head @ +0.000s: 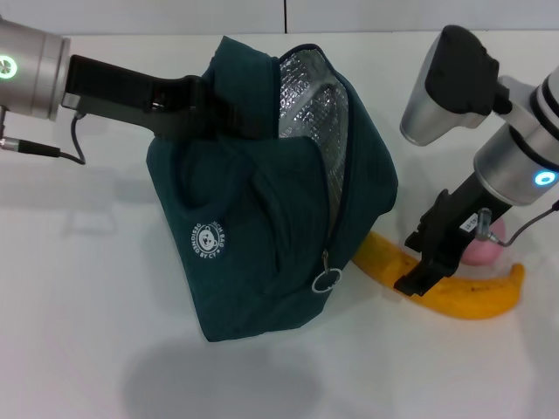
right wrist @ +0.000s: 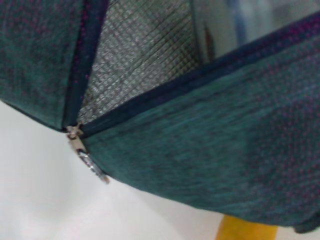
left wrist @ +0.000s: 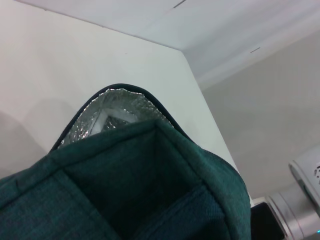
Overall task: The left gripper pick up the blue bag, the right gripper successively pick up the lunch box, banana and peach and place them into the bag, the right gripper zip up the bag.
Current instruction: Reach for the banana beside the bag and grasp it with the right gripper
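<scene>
Looked down on a smooth, matte white tabletop (head: 79, 349), with a pale grey wall beyond its far edge. Found the blue bag (head: 262, 236) over the middle of the table, tilted, its soft shadow cast toward the near edge. Noted coarse woven teal fabric, a boxy shape with rounded corners, and a small round white logo (head: 208, 240) printed on the side. Saw the mouth gaping toward the far edge and the right side, baring crinkled silver foil lining (head: 306, 96) with a fine quilted grid. Traced the dark zipper track down to a metal ring pull (head: 327, 280) dangling at the low end of the opening.

Followed the left gripper (head: 205, 105), black and blocky, in from the left edge; found it clenched on the bag's strap handle (head: 231, 92), bearing the load. Made out, in the right wrist view, something clear and glossy with a blue streak inside the lining, likely the lunch box (right wrist: 235, 20), though only partly seen.

Located the banana (head: 472, 297) flat on the table toward the right edge, long, curved and yellow-orange, one end tucked under the bag's lower side. Saw the right gripper (head: 417, 278) lowered onto its middle, dark and angular; could not tell its grip. Glimpsed the peach (head: 482, 250), round and pink, just behind that gripper, beside the banana.
</scene>
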